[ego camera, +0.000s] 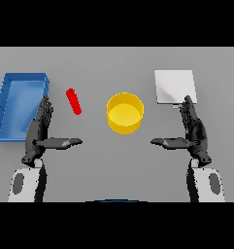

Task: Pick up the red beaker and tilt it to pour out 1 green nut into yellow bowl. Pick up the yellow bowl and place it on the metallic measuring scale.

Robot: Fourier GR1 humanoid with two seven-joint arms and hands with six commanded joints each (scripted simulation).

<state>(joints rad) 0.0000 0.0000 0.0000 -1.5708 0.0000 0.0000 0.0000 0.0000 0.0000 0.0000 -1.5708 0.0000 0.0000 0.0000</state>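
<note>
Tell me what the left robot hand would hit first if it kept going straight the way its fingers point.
Probably the blue tray: the left robot hand has its fingers aimed up the table at the tray's near right corner. The red beaker lies off to the right of that line.

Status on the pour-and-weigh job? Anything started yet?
Nothing looks done. The red beaker stands on the table, ungrasped; the yellow bowl looks empty and sits left of the metallic scale, not on it. Nothing in hand: the left robot hand and right robot hand are both open. Pour and bowl placement remain.
</note>
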